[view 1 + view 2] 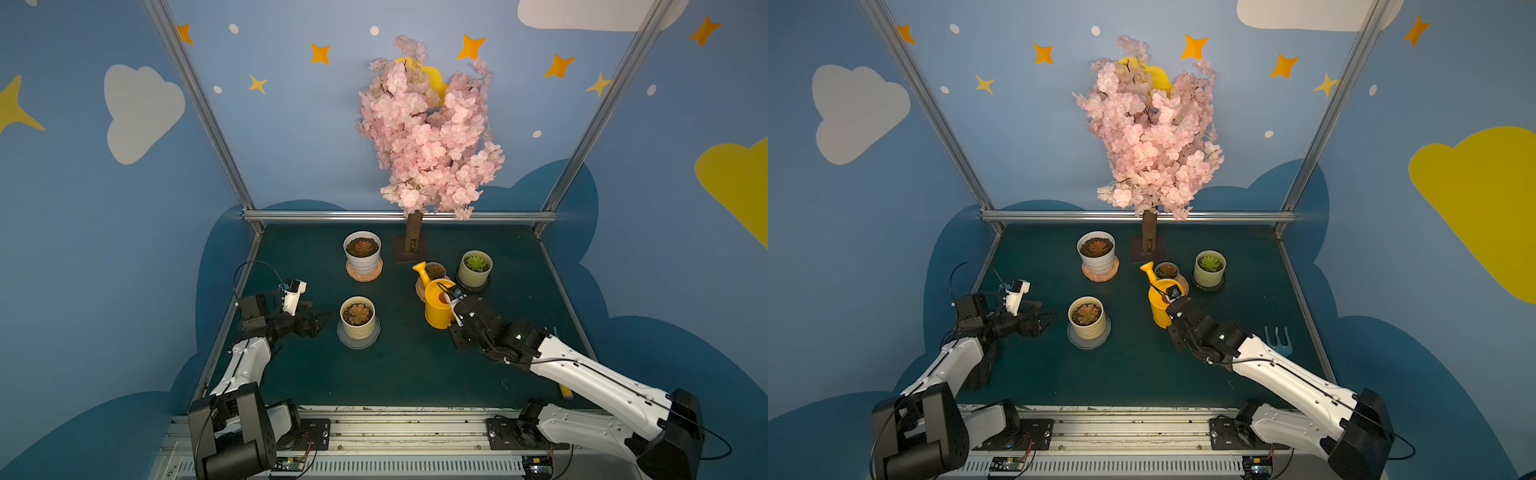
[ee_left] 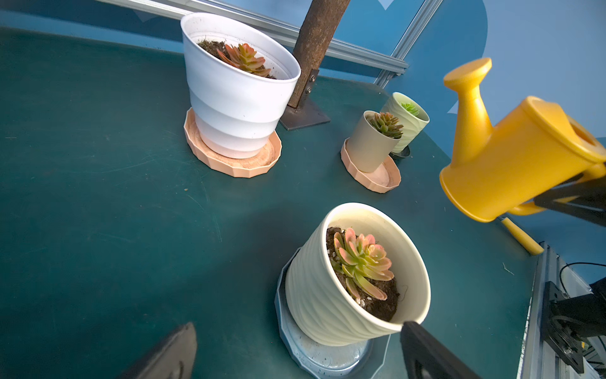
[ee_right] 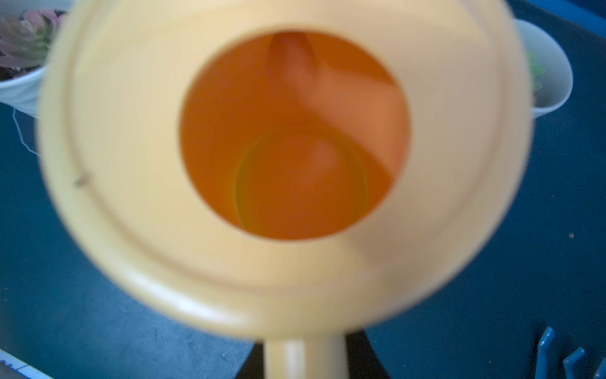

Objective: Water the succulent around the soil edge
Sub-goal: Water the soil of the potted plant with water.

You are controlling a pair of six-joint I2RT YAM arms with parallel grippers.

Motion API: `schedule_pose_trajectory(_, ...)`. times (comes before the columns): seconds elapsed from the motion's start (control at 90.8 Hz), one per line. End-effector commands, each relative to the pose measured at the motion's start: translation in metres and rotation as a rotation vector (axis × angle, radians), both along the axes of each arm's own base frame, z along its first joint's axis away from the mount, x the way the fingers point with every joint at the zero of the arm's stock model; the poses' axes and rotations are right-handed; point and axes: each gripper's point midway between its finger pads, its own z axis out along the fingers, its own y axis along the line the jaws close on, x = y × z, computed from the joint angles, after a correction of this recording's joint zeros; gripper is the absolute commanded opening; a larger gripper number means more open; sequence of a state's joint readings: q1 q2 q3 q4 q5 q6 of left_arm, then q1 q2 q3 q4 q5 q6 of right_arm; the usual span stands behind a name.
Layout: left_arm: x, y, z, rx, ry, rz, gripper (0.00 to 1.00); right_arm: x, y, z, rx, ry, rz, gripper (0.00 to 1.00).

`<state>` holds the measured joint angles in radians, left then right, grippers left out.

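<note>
The right gripper is clamped shut on the handle of the yellow watering can, which hangs tilted clear of the table, its spout aimed up and away from the robot. The likely target is the nearest succulent, in the small tan pot just beside the spout tip on its right. The handle-to-spout line runs slightly left of it, so a small swing right and a forward tip should bring water to the soil rim. The pale green pot to the right and the tree trunk behind leave little room. The left gripper, jaws apart, waits well away by the cream pot
</note>
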<state>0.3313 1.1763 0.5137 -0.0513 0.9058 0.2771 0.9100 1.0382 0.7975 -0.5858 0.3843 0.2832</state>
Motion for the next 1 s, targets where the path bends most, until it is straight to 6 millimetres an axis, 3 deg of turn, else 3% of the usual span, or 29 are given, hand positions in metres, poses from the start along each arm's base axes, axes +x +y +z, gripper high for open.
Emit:
schedule_pose_trajectory(0.0, -0.001, -0.002, 0.002, 0.006, -0.018, -0.008, 1.00, 0.000, -0.007, 0.011, 0.121, -0.076, -0.111, 0.00)
schedule_pose_trajectory(0.132, -0.001, -0.002, 0.002, 0.008, -0.017, -0.009, 1.00, -0.013, -0.028, -0.004, 0.165, -0.065, -0.186, 0.00)
schedule_pose_trajectory(0.319, -0.002, -0.003, 0.001, 0.010, -0.016, -0.009, 1.00, -0.023, -0.046, -0.009, 0.155, -0.050, -0.224, 0.00)
schedule_pose_trajectory(0.705, -0.002, -0.003, 0.001, 0.013, -0.017, -0.010, 1.00, -0.022, -0.057, -0.026, 0.040, 0.050, -0.276, 0.00)
schedule_pose_trajectory(0.991, -0.002, -0.004, 0.002, 0.013, -0.022, -0.013, 1.00, -0.016, -0.052, -0.033, -0.040, 0.164, -0.308, 0.00)
